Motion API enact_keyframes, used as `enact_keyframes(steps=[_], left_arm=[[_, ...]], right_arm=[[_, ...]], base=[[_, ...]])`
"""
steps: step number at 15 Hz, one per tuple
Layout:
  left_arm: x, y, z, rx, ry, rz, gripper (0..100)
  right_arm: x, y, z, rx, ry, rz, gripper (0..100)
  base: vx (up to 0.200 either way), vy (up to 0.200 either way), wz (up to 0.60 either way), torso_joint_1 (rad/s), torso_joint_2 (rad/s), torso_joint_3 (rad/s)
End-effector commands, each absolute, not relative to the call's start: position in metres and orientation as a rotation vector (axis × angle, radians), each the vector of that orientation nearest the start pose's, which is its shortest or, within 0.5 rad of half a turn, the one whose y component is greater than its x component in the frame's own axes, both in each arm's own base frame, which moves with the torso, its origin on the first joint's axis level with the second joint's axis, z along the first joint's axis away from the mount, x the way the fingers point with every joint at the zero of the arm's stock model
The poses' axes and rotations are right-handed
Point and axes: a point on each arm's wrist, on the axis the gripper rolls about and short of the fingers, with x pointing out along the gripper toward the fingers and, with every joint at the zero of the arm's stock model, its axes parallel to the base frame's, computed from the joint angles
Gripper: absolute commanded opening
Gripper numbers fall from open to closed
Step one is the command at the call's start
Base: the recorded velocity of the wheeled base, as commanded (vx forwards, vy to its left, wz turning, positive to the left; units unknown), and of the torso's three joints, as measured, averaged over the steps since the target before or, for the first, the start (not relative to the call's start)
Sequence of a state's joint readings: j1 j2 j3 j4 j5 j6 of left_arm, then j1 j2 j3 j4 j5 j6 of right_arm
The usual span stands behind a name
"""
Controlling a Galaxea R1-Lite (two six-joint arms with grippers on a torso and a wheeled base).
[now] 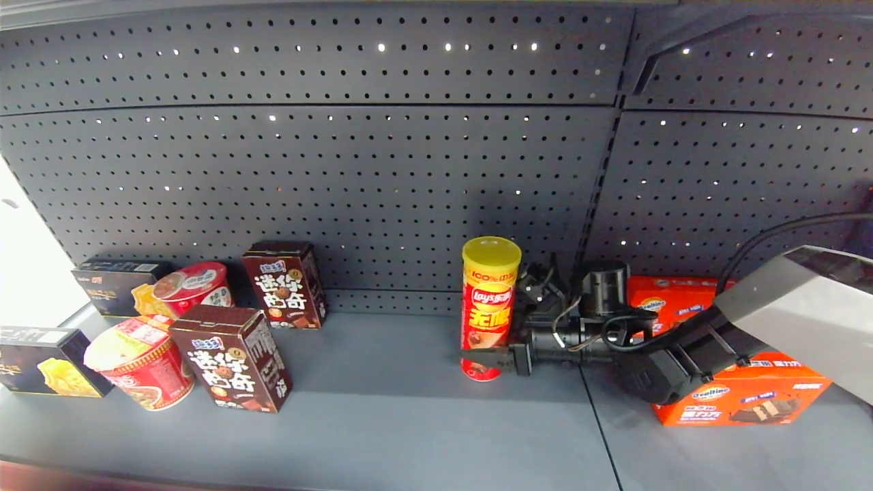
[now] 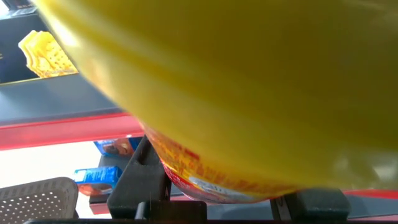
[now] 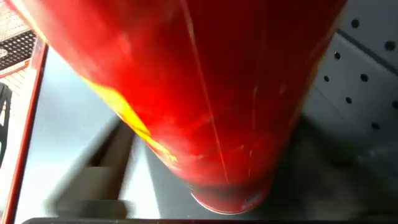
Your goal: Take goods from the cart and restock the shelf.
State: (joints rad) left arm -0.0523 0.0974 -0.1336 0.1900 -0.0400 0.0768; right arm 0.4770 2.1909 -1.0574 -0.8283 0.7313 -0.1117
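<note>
A chips can (image 1: 488, 307), red with a yellow lid, stands upright on the grey shelf (image 1: 409, 423) near the pegboard back. My right gripper (image 1: 501, 354) comes in from the right and is closing on the can low down; one finger (image 1: 481, 356) crosses in front of it. In the right wrist view the red can (image 3: 205, 93) sits very close, its base on the shelf. My left gripper (image 2: 217, 202) is shut on a round yellow and red container (image 2: 249, 93), with dark fingers (image 2: 134, 186) on either side of it.
Left on the shelf stand two brown cookie boxes (image 1: 235, 365), two noodle cups (image 1: 143, 368) and black boxes (image 1: 41, 361). An orange box (image 1: 743, 389) lies under my right arm. The left wrist view shows a grey basket (image 2: 37, 199) and blue packs (image 2: 102, 177) below.
</note>
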Motion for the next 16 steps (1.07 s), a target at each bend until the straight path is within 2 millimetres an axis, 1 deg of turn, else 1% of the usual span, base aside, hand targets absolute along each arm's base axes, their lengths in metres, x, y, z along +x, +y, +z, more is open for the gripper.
enact_keyframes(steps=[1, 3, 6, 8, 10, 13, 14, 15, 16], left_arm=[[-0.026, 0.001, 0.095, 0.078, 0.142, -0.099, 0], [-0.027, 0.001, 0.097, 0.077, 0.136, -0.099, 0], [-0.027, 0.001, 0.099, 0.077, 0.130, -0.100, 0], [-0.027, 0.000, 0.098, 0.077, 0.133, -0.102, 0], [-0.027, 0.000, 0.099, 0.077, 0.130, -0.103, 0], [-0.027, 0.000, 0.099, 0.077, 0.125, -0.103, 0], [-0.027, 0.000, 0.099, 0.077, 0.125, -0.103, 0], [-0.027, 0.000, 0.100, 0.077, 0.122, -0.103, 0], [-0.027, 0.000, 0.100, 0.076, 0.121, -0.103, 0]], right_arm=[[0.354, 0.203, 0.089, -0.053, 0.263, 1.211, 0], [0.350, 0.205, 0.091, -0.053, 0.262, 1.212, 0], [0.337, 0.203, 0.106, -0.045, 0.258, 1.187, 0], [0.308, 0.200, 0.123, -0.012, 0.274, 1.167, 0], [0.280, 0.193, 0.136, -0.007, 0.272, 1.136, 0], [0.244, 0.182, 0.147, -0.007, 0.275, 1.134, 0], [0.230, 0.175, 0.152, -0.009, 0.271, 1.142, 0], [0.218, 0.170, 0.153, -0.013, 0.264, 1.154, 0], [0.210, 0.166, 0.154, -0.017, 0.259, 1.160, 0]], base=[[0.000, 0.000, 0.00, 0.000, 0.00, 0.000], [0.000, 0.000, 0.00, 0.000, 0.00, 0.000], [0.000, 0.000, 0.00, 0.000, 0.00, 0.000], [0.000, 0.000, 0.00, 0.000, 0.00, 0.000], [0.000, 0.000, 0.00, 0.000, 0.00, 0.000], [0.000, 0.000, 0.00, 0.000, 0.00, 0.000], [0.000, 0.000, 0.00, 0.000, 0.00, 0.000], [0.000, 0.000, 0.00, 0.000, 0.00, 0.000], [0.000, 0.000, 0.00, 0.000, 0.00, 0.000]])
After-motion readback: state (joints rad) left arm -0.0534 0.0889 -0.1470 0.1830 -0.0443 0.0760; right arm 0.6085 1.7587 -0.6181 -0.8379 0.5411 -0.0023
